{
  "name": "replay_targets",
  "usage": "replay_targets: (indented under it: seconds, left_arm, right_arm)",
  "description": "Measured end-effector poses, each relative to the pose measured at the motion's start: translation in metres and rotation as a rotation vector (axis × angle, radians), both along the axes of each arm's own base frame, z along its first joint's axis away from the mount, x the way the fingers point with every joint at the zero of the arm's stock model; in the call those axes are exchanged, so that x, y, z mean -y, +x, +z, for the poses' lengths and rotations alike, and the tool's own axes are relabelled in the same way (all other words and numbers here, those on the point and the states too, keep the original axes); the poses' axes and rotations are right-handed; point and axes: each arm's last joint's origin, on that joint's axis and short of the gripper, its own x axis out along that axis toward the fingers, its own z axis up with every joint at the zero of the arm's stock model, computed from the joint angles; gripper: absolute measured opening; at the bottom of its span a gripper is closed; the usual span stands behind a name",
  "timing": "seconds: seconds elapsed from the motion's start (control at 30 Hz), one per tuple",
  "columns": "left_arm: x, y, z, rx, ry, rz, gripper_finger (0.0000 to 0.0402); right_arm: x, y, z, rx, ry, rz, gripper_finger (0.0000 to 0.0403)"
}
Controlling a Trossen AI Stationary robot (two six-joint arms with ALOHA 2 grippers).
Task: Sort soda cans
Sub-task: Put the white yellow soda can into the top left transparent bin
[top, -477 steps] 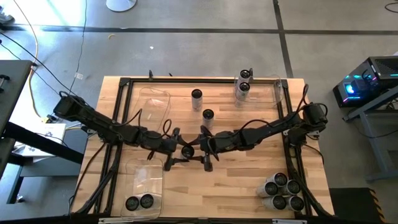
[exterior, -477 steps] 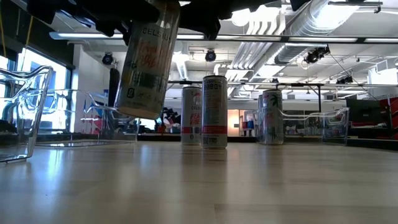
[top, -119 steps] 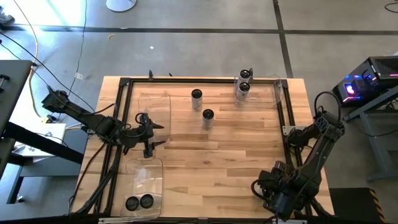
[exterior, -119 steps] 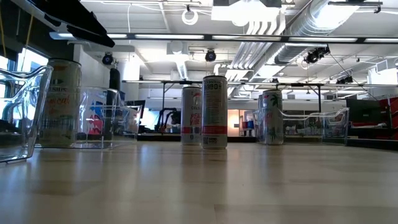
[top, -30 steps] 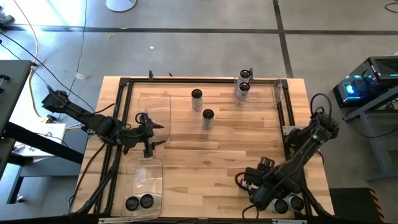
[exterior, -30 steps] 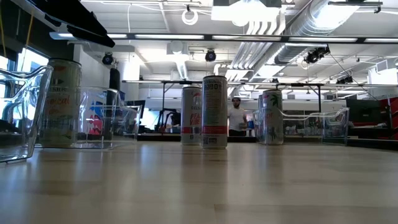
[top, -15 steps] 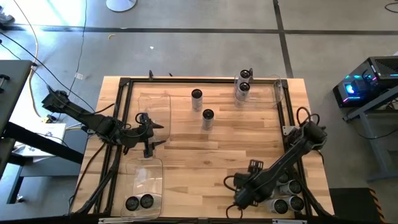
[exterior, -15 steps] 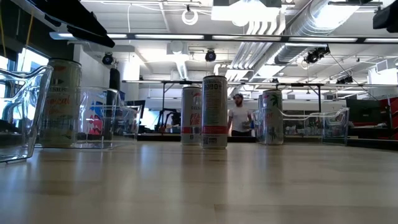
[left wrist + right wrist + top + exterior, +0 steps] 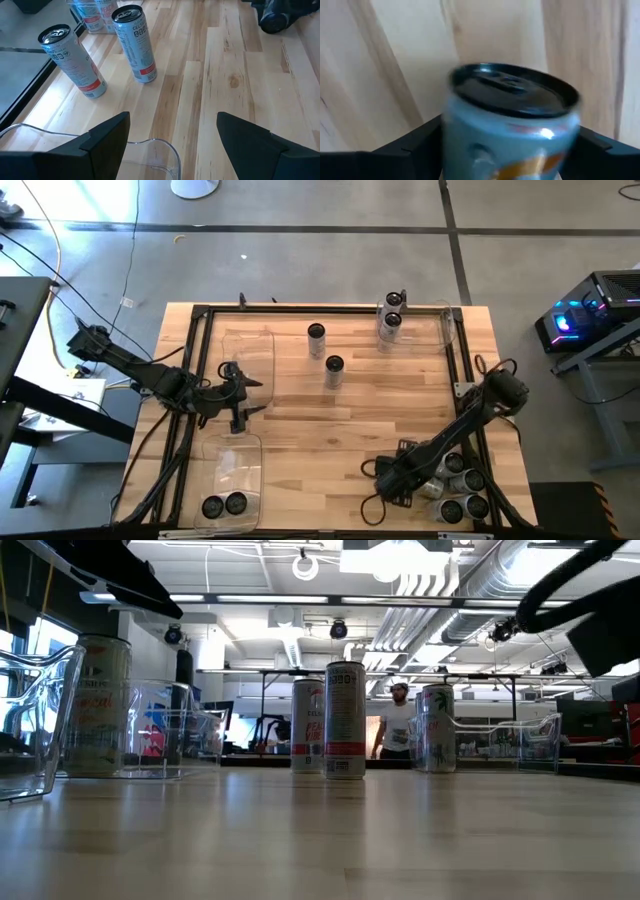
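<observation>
Soda can [image 9: 510, 125] between right gripper [image 9: 393, 478] fingers, arm stretched low

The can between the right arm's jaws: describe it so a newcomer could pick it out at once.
Start at the light wooden table and go to its near right corner, where a cluster of silvery cans stands. Just left of that cluster, the right gripper has its jaws on either side of a pale blue can with a black top. It alone is lifted clear of the cluster.

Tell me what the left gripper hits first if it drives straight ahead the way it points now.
Probably the near soda can standing on the table: it lies roughly ahead of the open left gripper. Depth is hard to judge, and it might pass just beside it.
</observation>
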Motion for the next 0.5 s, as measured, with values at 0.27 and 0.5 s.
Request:
replay_targets:
  seconds: [0.27, 0.5]
  left_arm:
    - [0.000, 0.000, 0.001, 0.014, -0.017, 0.009, 0.0294]
    - [0.000, 0.001, 0.002, 0.028, -0.014, 0.022, 0.0294]
  right_arm:
    - [0.015, 0.008, -0.006, 0.098, -0.104, 0.038, 0.0236]
    - [0.052, 0.049, 0.003, 0.467, -0.417, 0.009, 0.0233]
